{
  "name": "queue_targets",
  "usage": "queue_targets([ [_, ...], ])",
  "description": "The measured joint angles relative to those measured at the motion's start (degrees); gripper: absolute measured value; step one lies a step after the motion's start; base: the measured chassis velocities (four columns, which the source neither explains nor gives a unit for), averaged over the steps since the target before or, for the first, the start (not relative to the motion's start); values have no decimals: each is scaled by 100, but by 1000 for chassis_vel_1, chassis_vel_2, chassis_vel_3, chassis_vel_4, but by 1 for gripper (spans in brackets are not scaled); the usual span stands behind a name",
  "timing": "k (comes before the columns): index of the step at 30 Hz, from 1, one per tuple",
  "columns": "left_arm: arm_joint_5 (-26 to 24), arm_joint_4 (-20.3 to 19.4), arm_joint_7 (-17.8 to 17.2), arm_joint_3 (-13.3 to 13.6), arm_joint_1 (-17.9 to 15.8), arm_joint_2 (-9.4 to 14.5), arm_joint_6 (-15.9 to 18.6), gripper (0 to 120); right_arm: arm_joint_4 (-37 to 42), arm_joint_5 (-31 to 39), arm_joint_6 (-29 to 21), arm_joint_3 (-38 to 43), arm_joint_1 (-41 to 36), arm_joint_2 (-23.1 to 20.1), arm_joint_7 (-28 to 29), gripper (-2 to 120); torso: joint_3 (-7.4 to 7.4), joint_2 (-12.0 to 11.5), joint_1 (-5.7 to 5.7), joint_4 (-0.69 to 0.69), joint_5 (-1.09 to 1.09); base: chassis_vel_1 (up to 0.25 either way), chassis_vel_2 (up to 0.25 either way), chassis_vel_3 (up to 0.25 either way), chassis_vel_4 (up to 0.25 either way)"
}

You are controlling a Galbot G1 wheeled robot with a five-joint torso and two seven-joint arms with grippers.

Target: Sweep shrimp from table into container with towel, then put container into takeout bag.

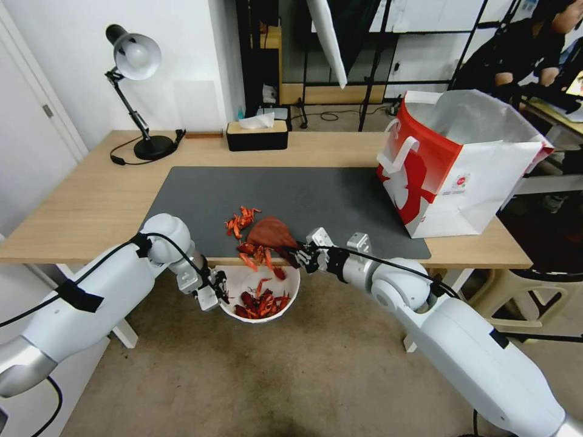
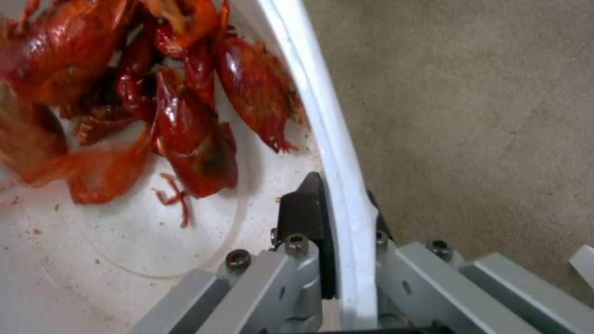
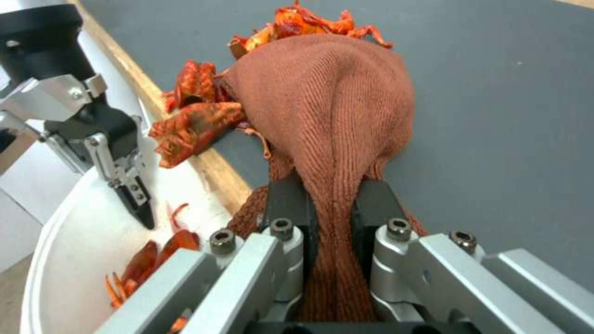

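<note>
The white container [image 1: 246,280] hangs just below the table's [image 1: 91,206] front edge, its rim [image 2: 313,79] pinched by my shut left gripper [image 1: 218,295] [image 2: 343,197]. Several shrimp [image 2: 185,120] lie inside it. My right gripper [image 1: 297,255] [image 3: 334,199] is shut on the rust-red towel [image 1: 271,232] [image 3: 328,102], which lies on the grey mat [image 3: 495,116] at the edge. Shrimp [image 3: 192,125] sit at the wooden lip beside the towel; others [image 1: 242,220] rest on the mat behind it. The takeout bag [image 1: 461,176] stands open at the table's right end.
A black tissue box [image 1: 256,135] and a desk lamp [image 1: 152,145] stand along the table's back edge. Bare brownish-grey floor lies under the container. A chair base [image 1: 534,297] sits right of the table.
</note>
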Motion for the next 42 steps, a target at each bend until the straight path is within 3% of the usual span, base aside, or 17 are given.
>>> queue_targets([
  [19, 0, -2, 0, 54, -44, -22, 2, 0, 456, 10, 40, 140, -424, -163, -39, 7, 0, 0, 1, 0, 1, 0, 0, 0, 0],
  [42, 30, -37, 0, 71, -19, -40, 8, 0, 603, -94, 88, 260, -788, 104, -67, 7, 0, 0, 1, 0, 0, 0, 0, 0, 0],
])
